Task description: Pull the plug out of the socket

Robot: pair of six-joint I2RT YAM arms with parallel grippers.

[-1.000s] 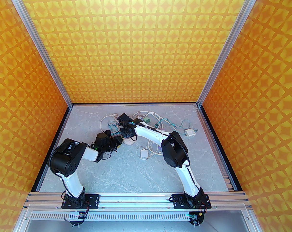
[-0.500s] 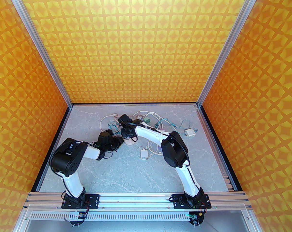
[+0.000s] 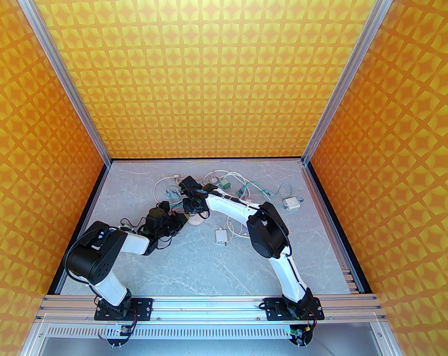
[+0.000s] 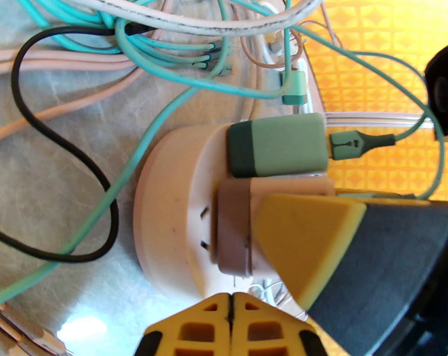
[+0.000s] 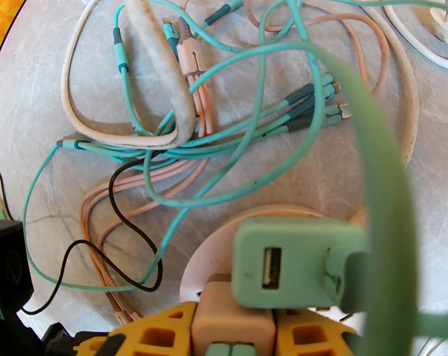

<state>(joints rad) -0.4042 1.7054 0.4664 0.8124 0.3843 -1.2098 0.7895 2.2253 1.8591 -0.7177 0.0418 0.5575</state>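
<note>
Right wrist: right gripper (image 5: 233,328) clamps pink plug (image 5: 231,306) in socket (image 5: 209,250); plug axis stands off socket face, in line with gripper. Left gripper (image 4: 231,302) pinched empty, just left of socket.

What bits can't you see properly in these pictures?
Right wrist view: a blurry green cable covers the socket's right side.
Left wrist view: the pink plug's prongs, blurred where plug meets socket.
Top view: plug and socket, tiny, mostly under the right gripper.
</note>
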